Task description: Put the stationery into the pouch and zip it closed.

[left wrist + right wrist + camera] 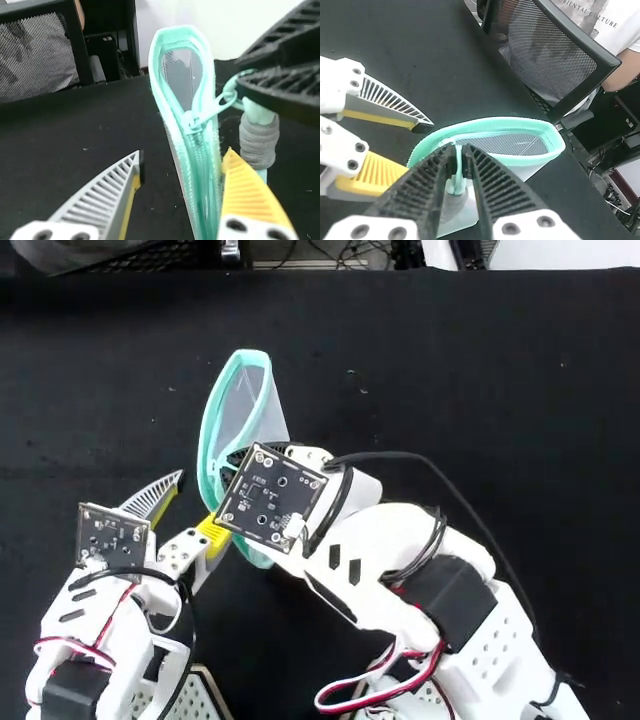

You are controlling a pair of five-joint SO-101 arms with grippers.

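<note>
Pouch (245, 400) is held up above the table (450, 370), mouth half open: zipping is likely underway. Right gripper (458, 150) pinches the pull (455, 182); left gripper (200, 502) straddles the zipped end, fingers apart. Next, left probably clamps and right lets go.

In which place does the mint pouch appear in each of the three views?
High view: pouch slightly left of centre.
Left wrist view: pouch mid-picture, beside the yellow finger.
Right wrist view: pouch just beyond the black fingers, mouth open.
Shared landmark: the yellow finger, beside the pouch in all three.
</note>
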